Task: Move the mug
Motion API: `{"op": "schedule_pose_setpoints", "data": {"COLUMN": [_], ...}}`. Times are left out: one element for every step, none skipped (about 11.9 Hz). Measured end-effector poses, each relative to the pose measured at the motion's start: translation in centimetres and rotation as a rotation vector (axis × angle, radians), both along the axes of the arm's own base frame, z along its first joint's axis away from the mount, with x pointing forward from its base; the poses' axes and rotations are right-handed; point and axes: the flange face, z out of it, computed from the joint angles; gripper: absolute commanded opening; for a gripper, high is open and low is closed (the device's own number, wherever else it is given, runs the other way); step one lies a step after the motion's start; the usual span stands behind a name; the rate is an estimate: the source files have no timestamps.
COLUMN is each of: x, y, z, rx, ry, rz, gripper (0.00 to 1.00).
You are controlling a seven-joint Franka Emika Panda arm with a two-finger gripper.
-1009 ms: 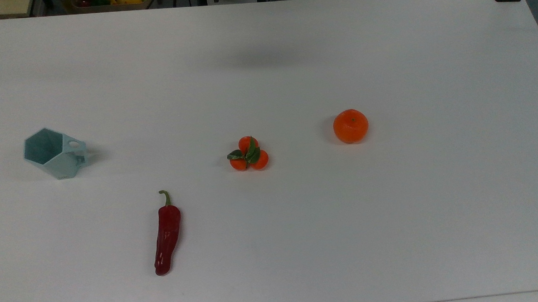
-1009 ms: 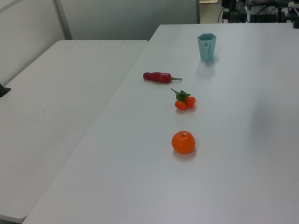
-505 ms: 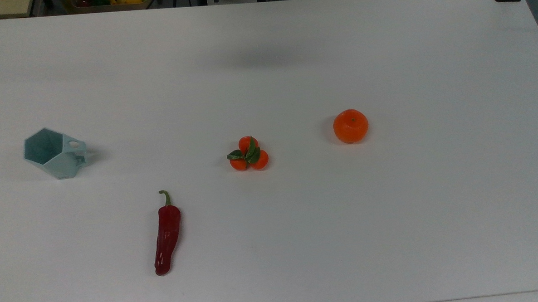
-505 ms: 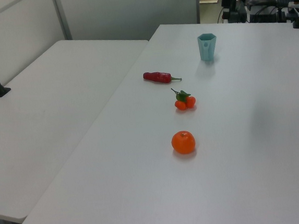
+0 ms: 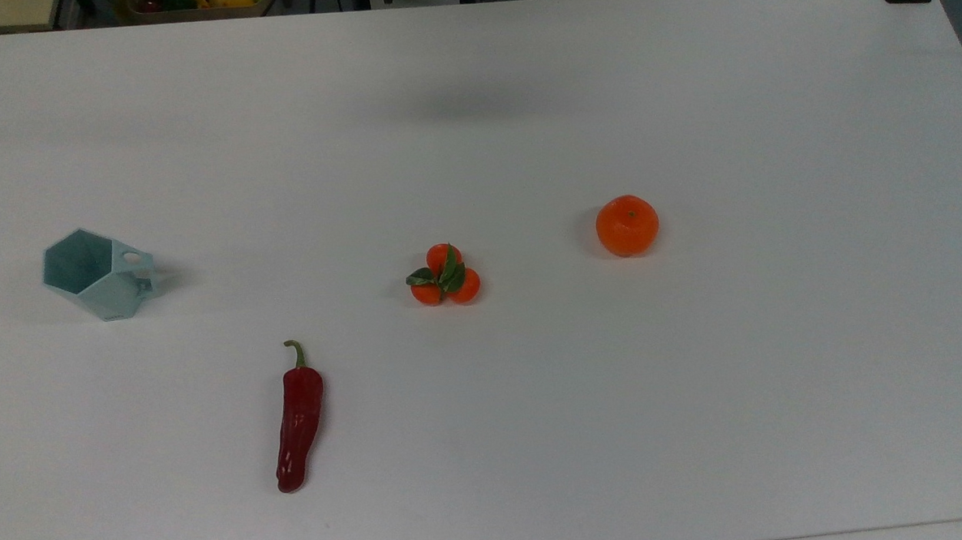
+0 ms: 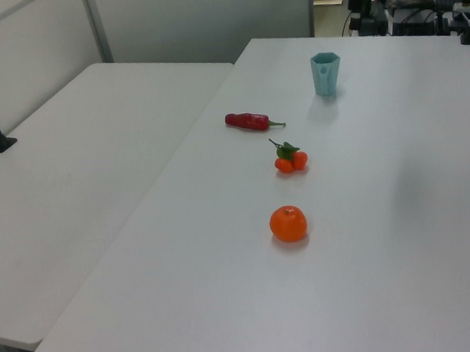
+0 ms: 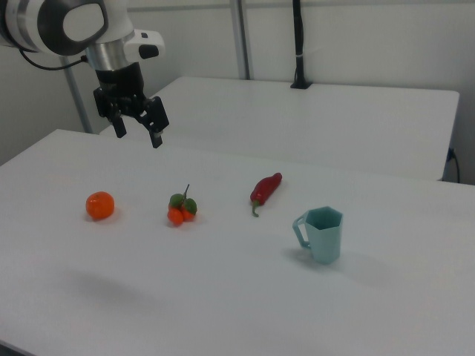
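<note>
The pale teal faceted mug [image 5: 96, 275] stands upright near the top view's left edge, its handle toward the top view's right. It is also at the far end of the table in the left view [image 6: 326, 74] and at the near right of the right view [image 7: 322, 233]. In the right view my gripper [image 7: 138, 131] hangs open high above the table at the upper left, far from the mug, with nothing between its fingers.
On the white table [image 5: 697, 390] lie a red chili pepper [image 5: 297, 420], a cluster of small oranges with leaves [image 5: 445, 275] and a single orange [image 5: 627, 225]. A second white table [image 6: 78, 173] adjoins it. A black post [image 7: 297, 44] stands behind.
</note>
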Motion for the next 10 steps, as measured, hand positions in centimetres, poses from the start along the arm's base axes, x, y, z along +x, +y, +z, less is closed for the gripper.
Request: {"op": "schedule_pose_setpoints", "data": {"x": [0.0, 0.0, 0.0, -0.1, -0.1, 0.0, 0.1, 0.5, 1.2, 2.0], "y": [0.0, -0.1, -0.3, -0.5, -0.6, -0.7, -1.2, -2.2, -3.7, -5.4], "z": [0.0, 0.1, 0.1, 0.2, 0.3, 0.2, 0.2, 0.4, 0.5, 0.6], "rx": [0.004, 0.007, 0.011, 0.016, 0.023, 0.03, 0.038, 0.049, 0.07, 0.096], "ry": [0.0, 0.0, 0.002, 0.004, 0.007, 0.011, 0.014, -0.007, -0.052, -0.103], "rz": [-0.002, -0.025, -0.075, -0.144, -0.224, -0.303, -0.4, -0.493, -0.61, -0.736], "gripper": [1.0, 1.0, 1.0, 1.0, 1.0, 1.0, 0.95, 0.98, 0.99, 1.0]}}
